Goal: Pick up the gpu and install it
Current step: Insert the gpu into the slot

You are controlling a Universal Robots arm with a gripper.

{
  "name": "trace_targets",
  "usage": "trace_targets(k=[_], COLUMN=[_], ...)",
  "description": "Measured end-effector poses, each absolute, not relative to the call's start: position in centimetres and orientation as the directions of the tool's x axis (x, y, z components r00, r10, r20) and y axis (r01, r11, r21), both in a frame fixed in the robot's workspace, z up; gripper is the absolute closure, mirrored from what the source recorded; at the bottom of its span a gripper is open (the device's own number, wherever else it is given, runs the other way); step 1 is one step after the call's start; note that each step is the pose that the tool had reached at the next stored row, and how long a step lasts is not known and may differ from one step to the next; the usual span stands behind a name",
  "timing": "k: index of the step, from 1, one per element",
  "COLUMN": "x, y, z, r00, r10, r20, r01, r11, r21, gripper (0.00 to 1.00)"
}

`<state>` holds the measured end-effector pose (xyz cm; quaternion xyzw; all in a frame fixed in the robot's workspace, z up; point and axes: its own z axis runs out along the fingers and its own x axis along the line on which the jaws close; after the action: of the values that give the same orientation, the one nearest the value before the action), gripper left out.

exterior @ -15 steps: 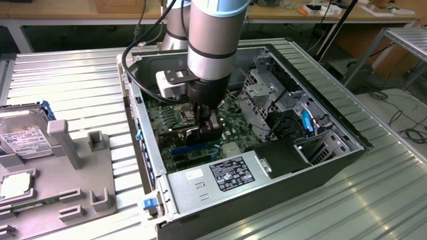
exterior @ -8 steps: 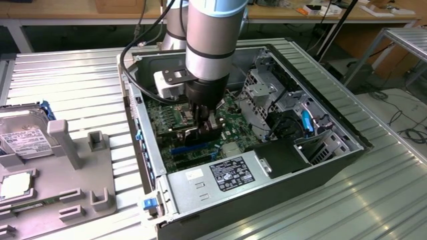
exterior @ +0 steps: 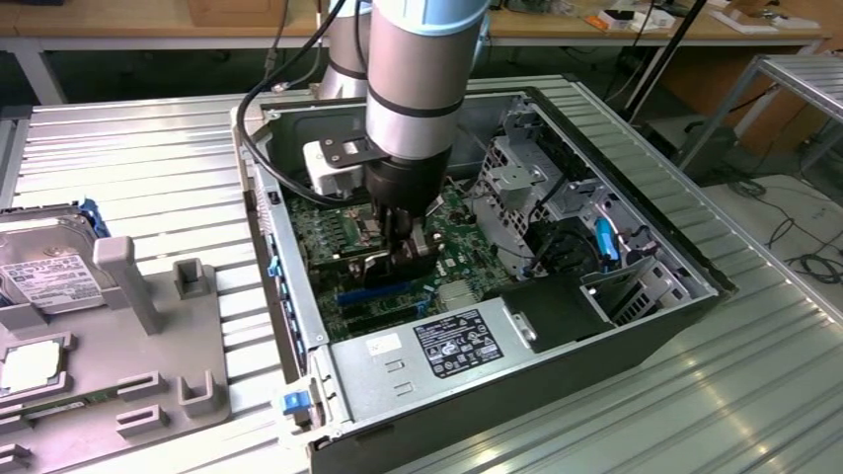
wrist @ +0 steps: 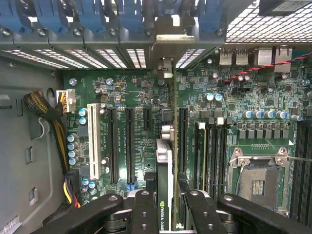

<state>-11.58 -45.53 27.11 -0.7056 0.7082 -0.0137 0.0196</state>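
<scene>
We see the gripper (wrist: pixel 165 204) low in the centre of the wrist frame, its two black fingers (wrist: pixel 144 212) pinched on either side of the gpu (wrist: pixel 165 161), which stands on edge between them as a thin card running up the middle of the picture. The card's far end reaches a metal bracket near the slot openings at the top centre. It lines up with the row of long black expansion slots (wrist: pixel 129 146) on the green motherboard (wrist: pixel 234 102), though we cannot quite tell whether its edge is already seated in a slot or just above one.

In the exterior view the gripper (exterior: pixel 402 252) sits in the centre of the frame, reaching down inside the open computer case (exterior: pixel 619 326), with the gpu (exterior: pixel 358 267) appearing as a dark edge just below it. The case lies on a ribbed metal table (exterior: pixel 145 168). At the far left, a hard drive (exterior: pixel 39 267) rests in a grey fixture (exterior: pixel 158 336), well apart from the case.
</scene>
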Motion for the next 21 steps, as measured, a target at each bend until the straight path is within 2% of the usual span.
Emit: trace_targets(k=[21], x=[-11.70], y=[-45.63], z=[26.70], r00=[-0.003], r10=[-1.000], r20=[-0.009], r01=[-0.999], r11=[0.004], r21=[-0.047], gripper=[0.73])
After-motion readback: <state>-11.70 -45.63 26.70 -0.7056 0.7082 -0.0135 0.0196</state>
